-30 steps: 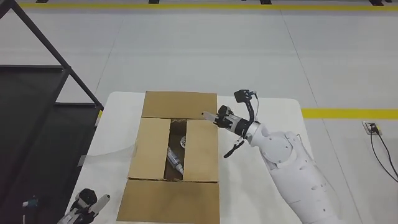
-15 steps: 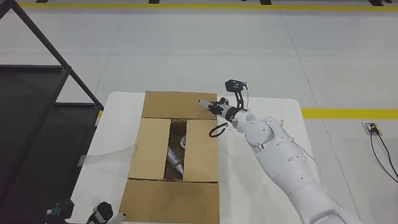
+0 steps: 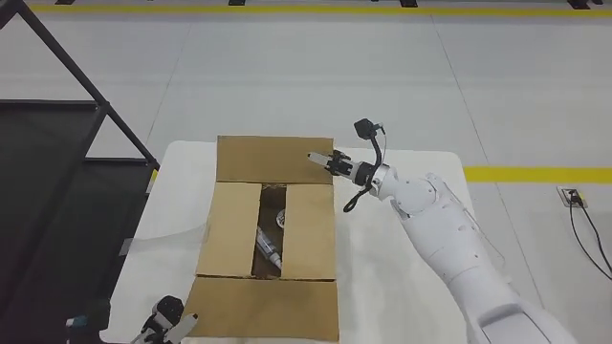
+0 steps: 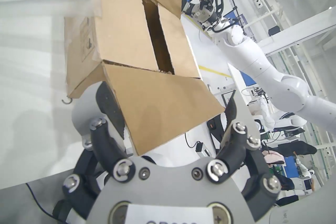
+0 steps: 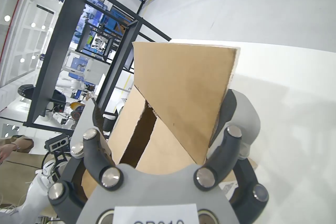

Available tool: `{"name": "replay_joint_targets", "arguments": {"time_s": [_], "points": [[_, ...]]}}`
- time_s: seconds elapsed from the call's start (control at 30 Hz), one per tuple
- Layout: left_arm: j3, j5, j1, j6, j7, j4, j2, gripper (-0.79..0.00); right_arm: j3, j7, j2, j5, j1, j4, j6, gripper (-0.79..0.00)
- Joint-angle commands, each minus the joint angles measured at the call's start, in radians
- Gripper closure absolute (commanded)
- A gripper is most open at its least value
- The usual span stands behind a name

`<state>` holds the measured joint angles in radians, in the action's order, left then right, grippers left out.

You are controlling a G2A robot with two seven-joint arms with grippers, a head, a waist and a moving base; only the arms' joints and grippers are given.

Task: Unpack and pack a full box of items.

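A brown cardboard box (image 3: 229, 234) stands on the white table (image 3: 392, 287), its side flaps parted by a narrow gap. In the gap lie a white item (image 3: 281, 217) and a bottle-like item (image 3: 269, 247). My right gripper (image 3: 325, 161) is at the far flap's (image 5: 183, 86) right corner, open, with the flap's edge between its fingers (image 5: 231, 107). My left gripper (image 3: 174, 317) sits at the near flap's (image 4: 157, 104) left corner, open, with that flap's corner between its fingers (image 4: 109, 104). The right arm's gripper (image 4: 203, 9) also appears beyond the box in the left wrist view.
A black metal frame (image 3: 67, 153) stands off the table's left side. A strip of clear tape (image 3: 158, 237) trails from the box's left wall over the table. Bare table lies to the right of the box.
My right gripper moved a little at the far flap's right corner, and that flap now sits slightly higher. My left gripper shifted right toward the near flap.
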<state>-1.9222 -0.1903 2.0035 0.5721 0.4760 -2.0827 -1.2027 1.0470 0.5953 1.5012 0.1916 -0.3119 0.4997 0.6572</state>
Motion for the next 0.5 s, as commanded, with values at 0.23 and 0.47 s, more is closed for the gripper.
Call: {"name": "replay_joint_targets", "arguments": {"time_s": [0.23,0.47], "points": [[0.015,-0.022,-0.028,-0.086,-0.084,-0.067,-0.003,-0.785,0.031,0.049,-0.021,-0.024,-0.002,0.033,0.058,-0.785],[0.074,-0.126,-0.098,-0.218,-0.188,-0.094,-0.010,-0.785,0.047,0.140,-0.041,-0.039,-0.024,0.123,0.081,-0.785]]}}
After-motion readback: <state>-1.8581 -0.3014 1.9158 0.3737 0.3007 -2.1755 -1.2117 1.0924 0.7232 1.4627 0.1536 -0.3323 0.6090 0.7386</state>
